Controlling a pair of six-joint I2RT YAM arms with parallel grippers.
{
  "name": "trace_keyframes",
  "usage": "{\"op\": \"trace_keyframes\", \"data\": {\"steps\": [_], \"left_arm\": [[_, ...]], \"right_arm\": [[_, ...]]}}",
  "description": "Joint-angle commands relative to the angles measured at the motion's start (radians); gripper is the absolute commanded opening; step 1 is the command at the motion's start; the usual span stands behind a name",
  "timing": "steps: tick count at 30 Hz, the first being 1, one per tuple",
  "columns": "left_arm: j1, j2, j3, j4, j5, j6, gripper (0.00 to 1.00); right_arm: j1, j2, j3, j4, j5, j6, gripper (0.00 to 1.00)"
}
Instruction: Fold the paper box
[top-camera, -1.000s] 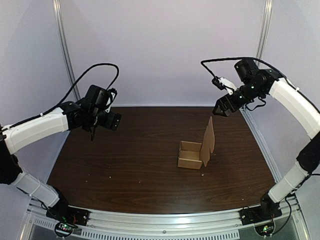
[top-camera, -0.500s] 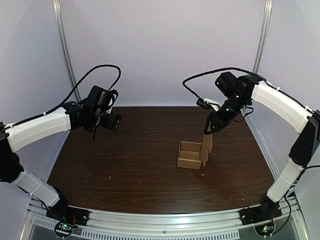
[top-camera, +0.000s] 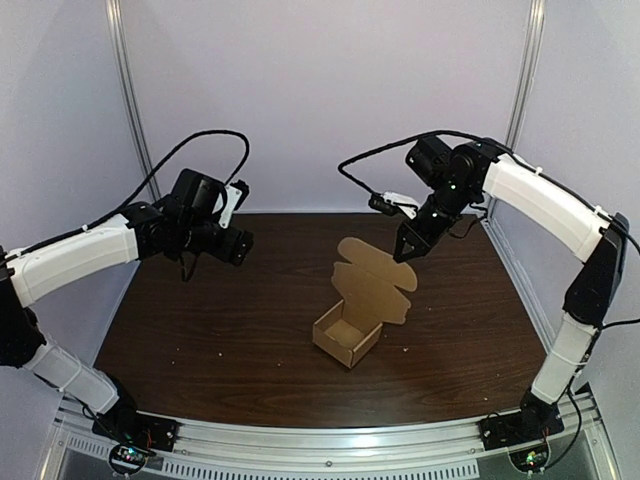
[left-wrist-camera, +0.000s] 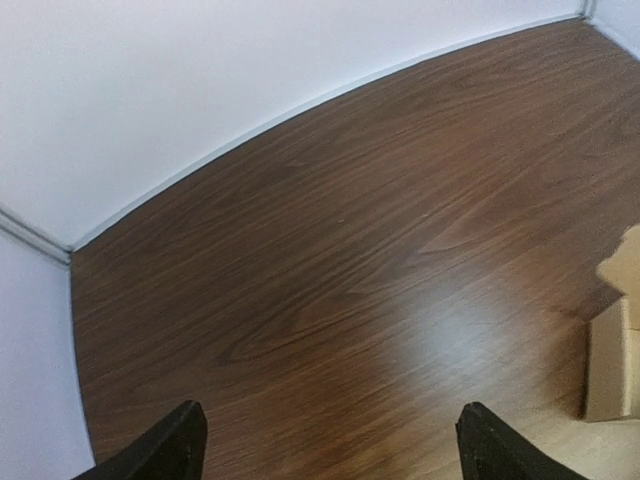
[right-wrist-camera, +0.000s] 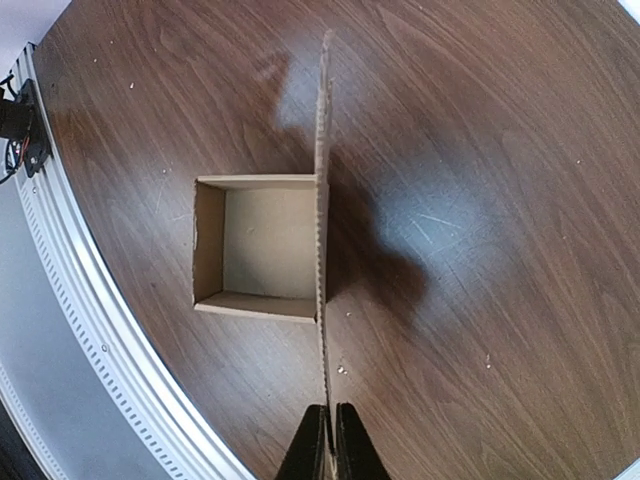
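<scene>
A small brown cardboard box (top-camera: 347, 334) stands open-topped near the table's middle, its tall lid flap (top-camera: 375, 280) rising behind it. My right gripper (top-camera: 403, 250) is shut on the flap's top edge. In the right wrist view the flap (right-wrist-camera: 322, 200) is edge-on, pinched between the fingers (right-wrist-camera: 329, 450), with the box cavity (right-wrist-camera: 262, 245) to its left. My left gripper (top-camera: 238, 247) hovers at the far left, open and holding nothing; its fingertips (left-wrist-camera: 185, 440) show at the bottom of the left wrist view, and a box corner (left-wrist-camera: 612, 370) shows at the right edge.
The dark wooden table (top-camera: 200, 330) ends in a white back wall and an aluminium rail (top-camera: 330, 440) at the near edge. A few pale crumbs (right-wrist-camera: 343, 370) lie near the box. The rail (right-wrist-camera: 70, 300) runs close to the box's left in the right wrist view.
My right gripper came down onto the upright flap, shut on it, and dragged the box leftward and nearer, turning it. The left gripper edged slightly right.
</scene>
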Motion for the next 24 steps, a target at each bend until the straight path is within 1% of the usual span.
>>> {"op": "trace_keyframes", "data": {"steps": [1,3,4,7,10,11,13,15,17,18,19,20,22,24], "left_arm": [[0.002,-0.074,-0.018,0.098,0.305,0.030,0.88],[-0.001,-0.097,-0.028,0.116,0.413,0.023,0.86],[-0.001,-0.106,-0.028,0.118,0.441,0.014,0.85],[-0.001,-0.136,-0.031,0.110,0.480,-0.008,0.84],[-0.001,-0.160,-0.048,0.110,0.513,-0.028,0.84],[-0.001,-0.165,-0.056,0.114,0.528,-0.035,0.84],[-0.001,-0.171,-0.073,0.123,0.546,-0.051,0.83],[-0.001,-0.169,-0.092,0.143,0.567,-0.066,0.83],[-0.001,-0.161,-0.106,0.161,0.587,-0.083,0.81],[-0.001,-0.158,-0.112,0.170,0.602,-0.088,0.81],[-0.001,-0.153,-0.118,0.181,0.615,-0.090,0.80],[-0.003,-0.151,-0.125,0.199,0.625,-0.095,0.80],[-0.017,-0.159,-0.155,0.249,0.616,-0.104,0.81],[-0.039,-0.182,-0.211,0.335,0.600,-0.099,0.82]], "right_arm": [[0.003,0.080,0.118,-0.020,0.032,-0.023,0.06],[0.004,0.128,0.165,-0.031,0.021,-0.029,0.06],[0.006,0.148,0.186,-0.039,0.012,-0.033,0.06],[0.021,0.206,0.236,-0.063,-0.001,-0.046,0.11],[0.048,0.234,0.256,-0.072,-0.008,-0.065,0.21],[0.057,0.238,0.259,-0.073,-0.009,-0.071,0.22],[0.070,0.248,0.266,-0.069,-0.003,-0.074,0.23],[0.074,0.257,0.272,-0.059,-0.006,-0.076,0.19],[0.076,0.263,0.278,-0.042,-0.020,-0.086,0.10],[0.077,0.266,0.282,-0.031,-0.032,-0.098,0.03],[0.077,0.265,0.282,-0.020,-0.045,-0.113,0.00],[0.077,0.265,0.281,-0.012,-0.060,-0.133,0.00],[0.076,0.267,0.284,-0.027,-0.142,-0.204,0.00],[0.077,0.265,0.282,-0.045,-0.222,-0.261,0.00]]}}
